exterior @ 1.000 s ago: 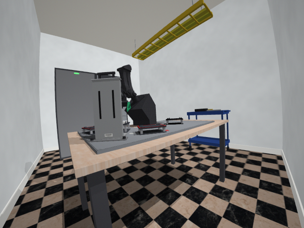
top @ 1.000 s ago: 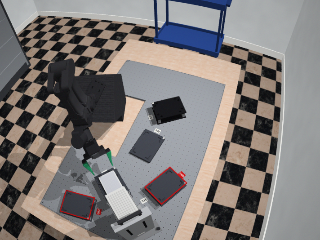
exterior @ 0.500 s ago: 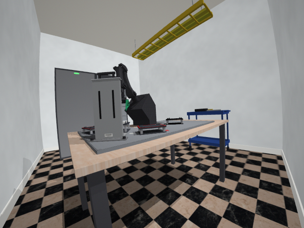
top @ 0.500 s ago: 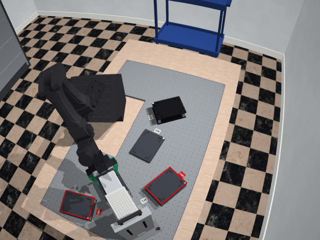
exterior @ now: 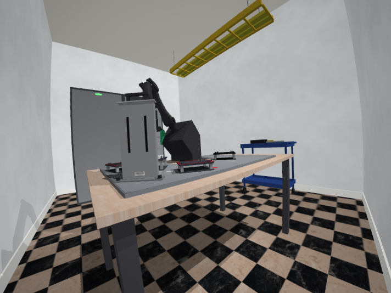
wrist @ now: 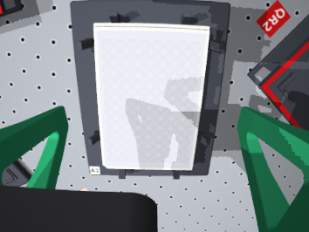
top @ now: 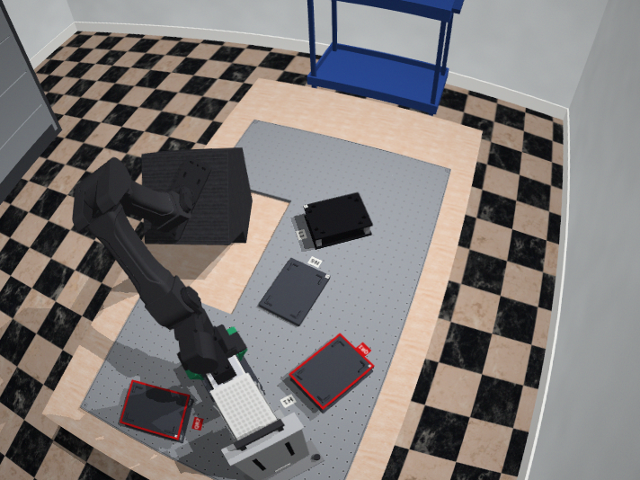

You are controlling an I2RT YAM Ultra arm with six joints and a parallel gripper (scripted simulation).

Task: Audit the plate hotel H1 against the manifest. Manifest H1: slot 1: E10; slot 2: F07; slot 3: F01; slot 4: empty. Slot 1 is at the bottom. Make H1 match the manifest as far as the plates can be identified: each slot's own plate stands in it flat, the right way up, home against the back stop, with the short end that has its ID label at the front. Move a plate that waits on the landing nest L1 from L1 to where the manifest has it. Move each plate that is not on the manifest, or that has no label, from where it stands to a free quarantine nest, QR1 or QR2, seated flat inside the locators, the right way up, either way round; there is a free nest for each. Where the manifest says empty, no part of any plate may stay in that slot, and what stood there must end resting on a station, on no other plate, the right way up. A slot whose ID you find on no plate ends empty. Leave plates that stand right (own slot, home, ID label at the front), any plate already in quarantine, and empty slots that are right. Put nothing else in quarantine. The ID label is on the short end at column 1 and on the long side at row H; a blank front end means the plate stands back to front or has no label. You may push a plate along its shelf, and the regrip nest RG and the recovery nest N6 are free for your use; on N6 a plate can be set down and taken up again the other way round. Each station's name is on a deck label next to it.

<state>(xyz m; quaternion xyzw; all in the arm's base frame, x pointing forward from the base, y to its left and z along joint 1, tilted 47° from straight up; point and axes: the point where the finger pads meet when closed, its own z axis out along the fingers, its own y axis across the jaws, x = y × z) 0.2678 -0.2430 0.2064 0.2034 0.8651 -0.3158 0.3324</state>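
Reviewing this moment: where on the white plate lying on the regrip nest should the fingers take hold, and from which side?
From straight above, fingers across the two long sides of the white plate. It lies flat on the dark nest, whose margin leaves both long edges exposed. The open gripper already hangs over it, one green finger outside each long side.

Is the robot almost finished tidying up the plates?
Not nearly. Both red-edged quarantine nests hold nothing yet. A white plate lies on a nest below the open gripper, which grips nothing. Another white plate sticks out of the plate hotel, and a black plate waits on its nest. All the sorting is left.
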